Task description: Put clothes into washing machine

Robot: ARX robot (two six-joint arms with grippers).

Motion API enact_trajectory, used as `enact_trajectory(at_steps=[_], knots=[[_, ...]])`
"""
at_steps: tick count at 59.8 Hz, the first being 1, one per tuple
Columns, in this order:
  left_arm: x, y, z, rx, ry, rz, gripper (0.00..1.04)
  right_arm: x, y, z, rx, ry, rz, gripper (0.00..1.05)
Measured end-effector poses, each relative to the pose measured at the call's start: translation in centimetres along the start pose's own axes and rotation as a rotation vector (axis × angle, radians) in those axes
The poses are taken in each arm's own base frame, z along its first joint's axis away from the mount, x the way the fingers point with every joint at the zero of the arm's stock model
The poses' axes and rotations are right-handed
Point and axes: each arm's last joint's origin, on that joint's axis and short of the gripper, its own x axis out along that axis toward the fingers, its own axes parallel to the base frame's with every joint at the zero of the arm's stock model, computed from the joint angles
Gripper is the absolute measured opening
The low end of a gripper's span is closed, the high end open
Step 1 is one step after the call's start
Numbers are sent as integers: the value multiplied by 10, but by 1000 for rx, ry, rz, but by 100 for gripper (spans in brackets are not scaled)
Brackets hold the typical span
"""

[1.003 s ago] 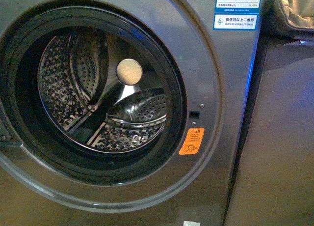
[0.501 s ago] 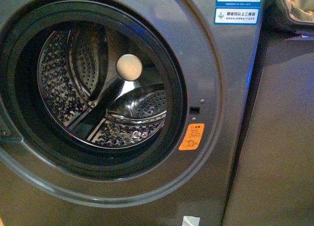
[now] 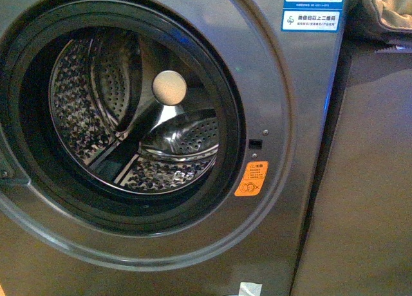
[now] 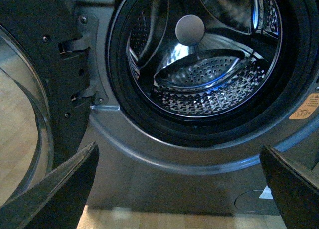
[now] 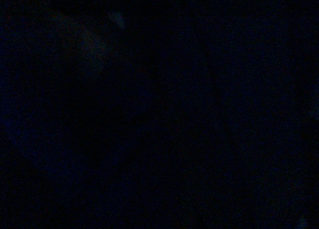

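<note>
The grey washing machine [image 3: 283, 116] fills the front view, its round porthole open onto the perforated steel drum [image 3: 129, 129]. No clothes show inside the drum. An orange warning sticker [image 3: 252, 179] sits beside the porthole and a blue-and-white label [image 3: 311, 18] is at the top. The machine shows in the left wrist view [image 4: 149, 159] with the drum [image 4: 209, 79] empty. My left gripper [image 4: 179, 189] is open and empty, low in front of the machine below the porthole. The dark navy clothes are out of view. The right wrist view is dark.
The open door [image 4: 30, 89] with its glass stands at the hinge side in the left wrist view. Beige padded fabric [image 3: 386, 13] lies on top of a dark cabinet [image 3: 360, 180] to the right of the machine. Light wooden floor [image 4: 149, 220] lies below.
The front view has not shifted, so the machine sits in the same place in frame as a second ago. Nothing has changed.
</note>
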Motion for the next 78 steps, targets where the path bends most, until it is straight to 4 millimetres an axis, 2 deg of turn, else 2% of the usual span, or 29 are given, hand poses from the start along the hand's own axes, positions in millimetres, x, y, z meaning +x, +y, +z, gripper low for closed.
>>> enact_trajectory(at_steps=[18, 25, 30, 33, 38, 41, 44, 45, 56, 59, 63, 64, 66, 69, 78], knots=[[0, 0, 0, 0, 0, 0, 98, -10, 10, 1, 16, -61, 13, 48], [0, 0, 0, 0, 0, 0, 98, -24, 13, 7, 42, -89, 43, 31], [0, 0, 0, 0, 0, 0, 98, -44, 14, 17, 71, -126, 76, 18], [0, 0, 0, 0, 0, 0, 98, -66, 15, 32, 79, -179, 101, 12], [0, 0, 0, 0, 0, 0, 98, -100, 17, 56, 63, -272, 125, 11], [0, 0, 0, 0, 0, 0, 98, -112, 18, 63, 50, -308, 134, 11], [0, 0, 0, 0, 0, 0, 98, -139, 21, 78, 22, -378, 146, 11], [0, 0, 0, 0, 0, 0, 98, -141, 22, 79, 20, -383, 149, 11], [0, 0, 0, 0, 0, 0, 98, -248, 36, 118, -90, -642, 204, 11], [0, 0, 0, 0, 0, 0, 98, -268, 39, 125, -109, -692, 205, 11], [0, 0, 0, 0, 0, 0, 98, -306, 44, 140, -154, -787, 209, 11], [0, 0, 0, 0, 0, 0, 98, -309, 45, 142, -158, -794, 209, 11], [0, 0, 0, 0, 0, 0, 98, -331, 49, 150, -184, -849, 206, 11], [0, 0, 0, 0, 0, 0, 98, -352, 54, 158, -212, -902, 207, 11], [0, 0, 0, 0, 0, 0, 98, -422, 81, 179, -300, -1096, 224, 11]])
